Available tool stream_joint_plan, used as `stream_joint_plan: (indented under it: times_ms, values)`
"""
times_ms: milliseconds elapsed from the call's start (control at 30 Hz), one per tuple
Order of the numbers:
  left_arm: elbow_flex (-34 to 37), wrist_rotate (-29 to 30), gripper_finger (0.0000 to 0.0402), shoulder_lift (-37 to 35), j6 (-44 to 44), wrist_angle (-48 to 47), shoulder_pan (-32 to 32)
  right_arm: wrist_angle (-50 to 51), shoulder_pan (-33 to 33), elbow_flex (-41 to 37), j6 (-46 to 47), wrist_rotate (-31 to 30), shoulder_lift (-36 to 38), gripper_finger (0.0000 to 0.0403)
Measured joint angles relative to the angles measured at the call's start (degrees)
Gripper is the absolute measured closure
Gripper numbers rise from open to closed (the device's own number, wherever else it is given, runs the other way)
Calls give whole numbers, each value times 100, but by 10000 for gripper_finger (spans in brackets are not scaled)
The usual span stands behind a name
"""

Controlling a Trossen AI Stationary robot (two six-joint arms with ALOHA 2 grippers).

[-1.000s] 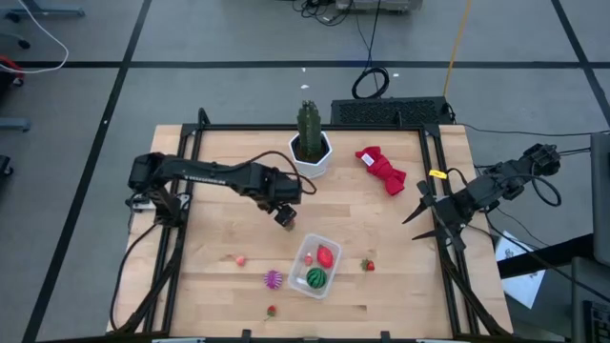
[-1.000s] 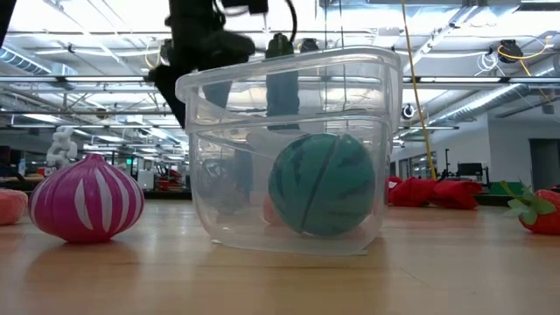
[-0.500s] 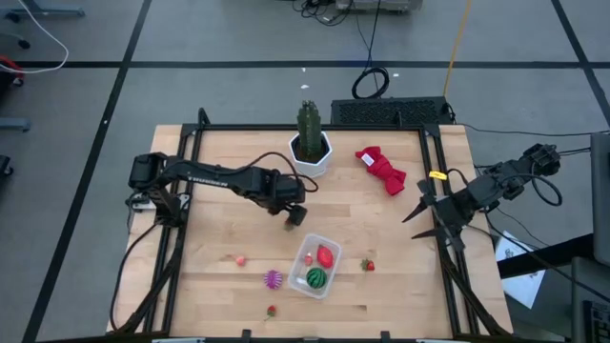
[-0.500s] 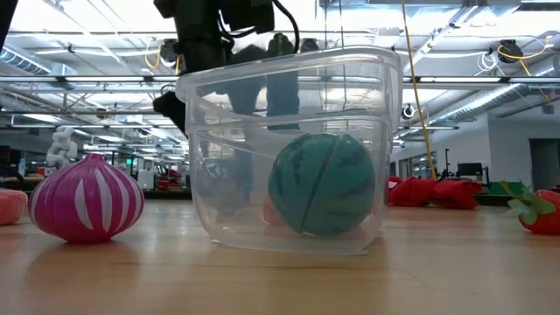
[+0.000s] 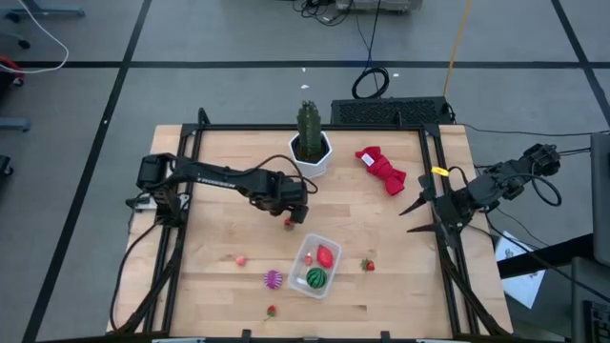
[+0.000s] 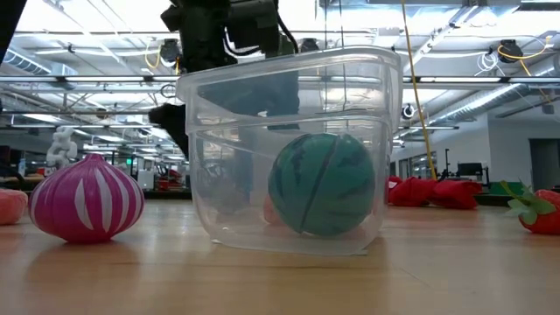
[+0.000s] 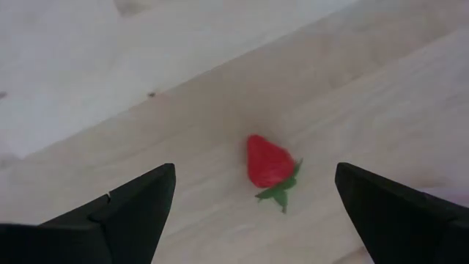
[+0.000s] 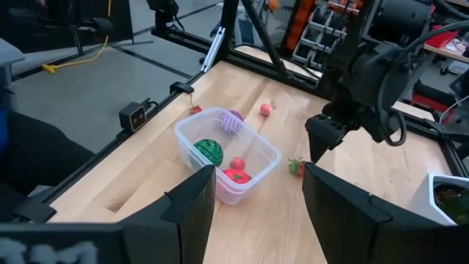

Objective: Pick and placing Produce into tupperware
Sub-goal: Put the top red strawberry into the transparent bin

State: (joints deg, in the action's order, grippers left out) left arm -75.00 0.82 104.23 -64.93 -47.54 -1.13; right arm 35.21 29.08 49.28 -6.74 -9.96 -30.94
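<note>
The clear tupperware [image 5: 316,265] sits near the table's near edge and holds the green striped ball [image 5: 315,277] and the red piece [image 5: 326,255]. On the wood around it lie the purple spiky piece [image 5: 274,278], a pink bit [image 5: 240,259], a red bit [image 5: 272,310] and a strawberry [image 5: 367,265]. My left gripper [image 5: 292,215] hovers open, left of and beyond the tupperware. Another small strawberry [image 7: 270,165] lies on the table between its fingers, which do not touch it. My right gripper [image 5: 412,216] waits open at the table's right edge.
A green cactus in a white hexagonal pot [image 5: 310,152] stands at the far middle, and a red cloth bundle [image 5: 381,170] lies to its right. Black frame rails [image 5: 181,238] run along both sides of the table. Bare wood lies between the tupperware and the pot.
My left gripper has shifted a little toward the table's right edge and turned at the wrist. A small red strawberry now shows on the wood just under it, where the gripper covered the spot before.
</note>
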Motion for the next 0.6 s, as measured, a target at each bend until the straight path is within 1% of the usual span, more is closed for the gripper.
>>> stream_joint_plan:
  times_ms: [67,200,600]
  values:
    - [-13,-138,23,76,-16,149,24,28,0,0,0,0,-1,206]
    - [-13,-217,23,280,-82,106,62,33,0,0,24,6,-25,206]
    - [-14,-208,23,722,33,123,-61,18,0,0,119,13,-179,206]
